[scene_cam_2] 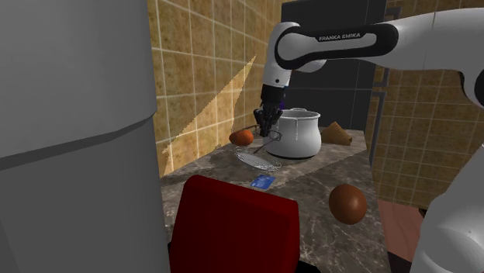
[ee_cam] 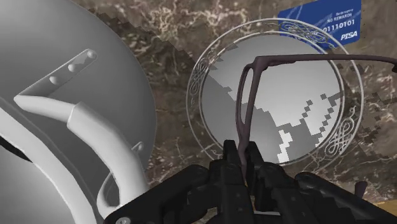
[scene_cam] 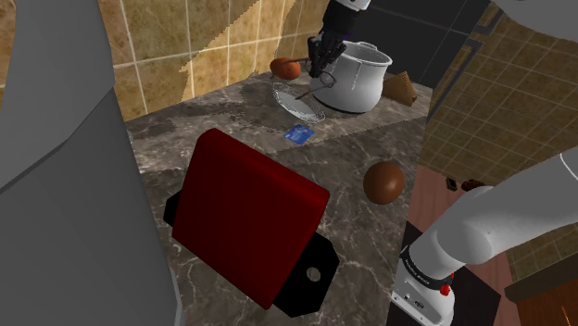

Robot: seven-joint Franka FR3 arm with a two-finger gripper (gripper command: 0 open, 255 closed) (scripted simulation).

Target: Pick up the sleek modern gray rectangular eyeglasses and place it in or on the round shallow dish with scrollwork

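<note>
The round dish (ee_cam: 196,102) is the larger of the two task items: a shallow pale plate with a raised scrollwork band around its rim, lying flat on the countertop (scene_cam: 370,139) just beside the white pot (scene_cam: 359,76). It is judged rigid and stable enough to receive a light drop. The eyeglasses (ee_cam: 240,114) are held in the air directly above this dish. The gripper (ee_cam: 240,153) has both fingers clamped on one thin dark bar of the frame, and the rest of the frame extends away from the fingers over the dish centre. The frame reads as fine dark wire or thin plastic, so it is judged very light, slightly springy and easy to bend. Grip force should be low, applied at a straight section of the frame rather than at a lens or a hinge. With so narrow a bar between the pads, rotation in the grasp is a likely fault. In the shoulder view the gripper (scene_cam: 324,65) hangs next to the pot wall, above the dish (scene_cam: 298,102). Materials, in order of size: the countertop is dark veined stone with a polished look. The red slab-shaped object (scene_cam: 245,213) has smooth flat faces on a black base. The pot is smooth, rounded and white, with looped handles. The brown ball (scene_cam: 383,182) is glossy and egg-shaped. The blue card (ee_cam: 324,25) is thin, flat and printed, and lies just beside the dish rim.
</note>
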